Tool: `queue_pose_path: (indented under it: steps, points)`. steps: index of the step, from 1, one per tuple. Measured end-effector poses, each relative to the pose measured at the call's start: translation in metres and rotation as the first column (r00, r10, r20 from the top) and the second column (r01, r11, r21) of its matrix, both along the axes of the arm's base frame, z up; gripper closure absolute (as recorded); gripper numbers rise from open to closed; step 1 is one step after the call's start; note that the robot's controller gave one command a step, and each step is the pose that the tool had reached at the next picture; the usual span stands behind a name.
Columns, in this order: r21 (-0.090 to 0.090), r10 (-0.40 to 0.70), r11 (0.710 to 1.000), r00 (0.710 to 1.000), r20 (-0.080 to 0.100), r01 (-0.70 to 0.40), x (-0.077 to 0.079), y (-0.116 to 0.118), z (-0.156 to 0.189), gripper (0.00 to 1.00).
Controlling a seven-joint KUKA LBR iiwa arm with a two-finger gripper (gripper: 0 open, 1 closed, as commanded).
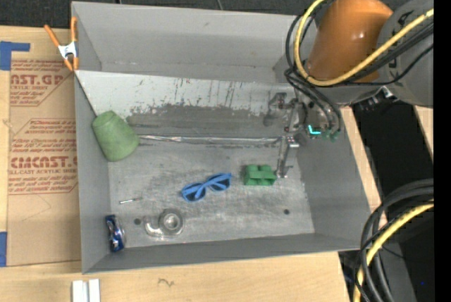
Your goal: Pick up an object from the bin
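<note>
Gripper (285, 165) is seen just R of green block (258, 175). Its state can't be told. Blue sunglasses (207, 186) are seen L of block.

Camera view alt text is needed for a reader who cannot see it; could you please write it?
The arm's gripper hangs just beside a small green block on the floor of a grey metal bin. Further left lie blue sunglasses, a pale green cup, a round metal piece and a small blue object.

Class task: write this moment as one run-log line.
claw: low, right side of bin | nearest: green block, just left of claw | also: blue sunglasses, mid-floor; green cup, left
</note>
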State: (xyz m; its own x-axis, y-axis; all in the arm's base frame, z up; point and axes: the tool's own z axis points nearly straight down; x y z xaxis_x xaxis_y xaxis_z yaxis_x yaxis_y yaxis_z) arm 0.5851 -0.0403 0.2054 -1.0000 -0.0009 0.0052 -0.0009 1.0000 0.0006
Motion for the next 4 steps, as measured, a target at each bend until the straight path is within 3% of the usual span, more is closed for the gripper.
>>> queue_pose_path:
  steps: [1,2,3,4]
  points:
    - [-0.003,0.371,0.929,0.929,0.016,-0.371,-0.017,-0.014,-0.134,0.00]
    - [-0.005,0.370,0.929,0.929,0.017,-0.370,-0.016,-0.015,-0.132,1.00]
    - [-0.005,0.623,0.782,0.782,0.012,-0.623,-0.020,0.007,-0.014,1.00]
    - [-0.003,0.769,0.639,0.639,0.010,-0.769,-0.085,0.057,0.066,1.00]
